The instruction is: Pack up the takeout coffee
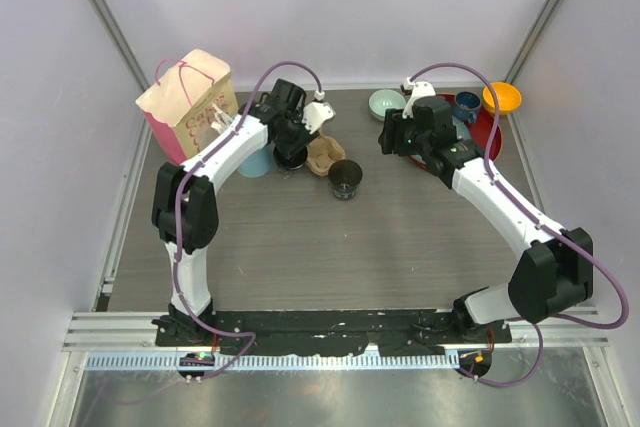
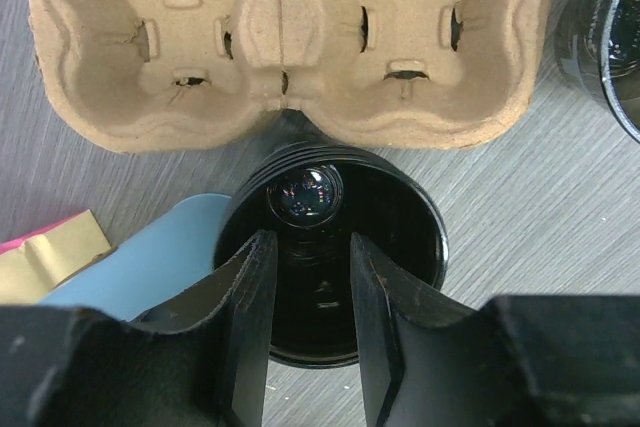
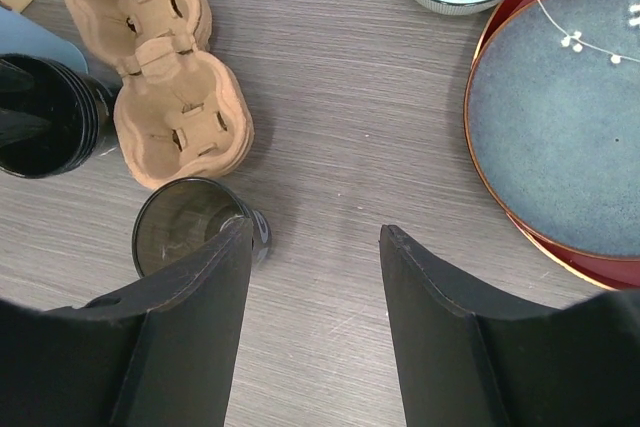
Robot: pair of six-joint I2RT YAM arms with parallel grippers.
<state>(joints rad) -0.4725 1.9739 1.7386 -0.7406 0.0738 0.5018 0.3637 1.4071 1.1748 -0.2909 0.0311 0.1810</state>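
Left fingers (image 2: pixel 245 327) narrow, inside black cup (image 2: pixel 425 237), grip unclear | right fingers (image 3: pixel 190 327) wide, empty

Cup carrier (image 1: pixel 325 154) sits mid-table, toward the far side. Left cup (image 2: pixel 400 237) stands just left of it. Right cup (image 1: pixel 346 179) stands just beside its near-right corner. Paper bag (image 1: pixel 190 105) far left. Bowl (image 1: pixel 386 104) and tray (image 1: pixel 490 127) far right.

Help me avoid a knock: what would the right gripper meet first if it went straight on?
Probably bare table: the right gripper points at it, jaws open; the black cup stands close beside one jaw.
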